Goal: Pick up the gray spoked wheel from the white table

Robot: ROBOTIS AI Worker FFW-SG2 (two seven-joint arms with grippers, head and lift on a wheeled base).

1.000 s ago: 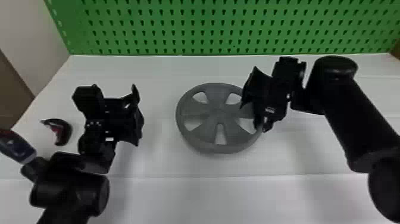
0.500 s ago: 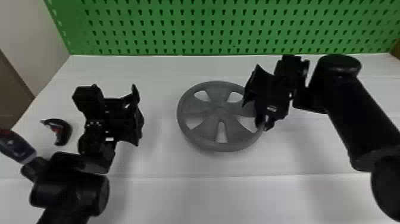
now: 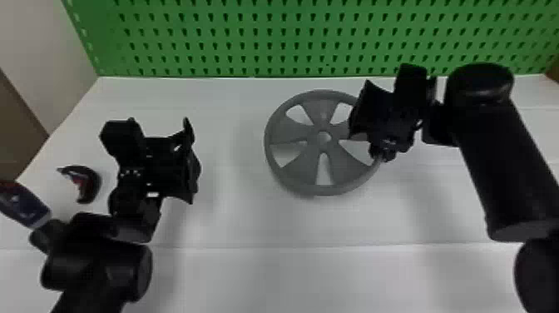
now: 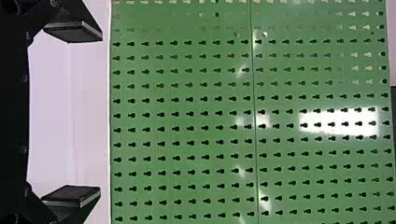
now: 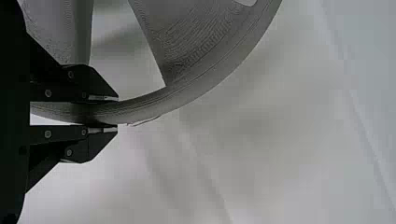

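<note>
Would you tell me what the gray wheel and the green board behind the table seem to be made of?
The gray wheel looks like matte plastic, perhaps 3D-printed, given the fine layer-like lines on its spokes. The green board may be painted metal, judging by its glossy reflections and punched-looking holes, though plastic is possible.

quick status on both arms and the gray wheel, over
Right end effector shut on wheel rim. Left end effector open, empty. Green pegboard behind, seemingly not in the way.

No text, label, brand, number or sign is showing readably. Toward nine o'clock in the head view, a blue-and-red piece (image 3: 25, 206) is carrying pale marks too blurred to read; toward two o'clock from it, a dark-and-red curved piece (image 3: 92, 183) is showing blurred, unreadable markings.
</note>
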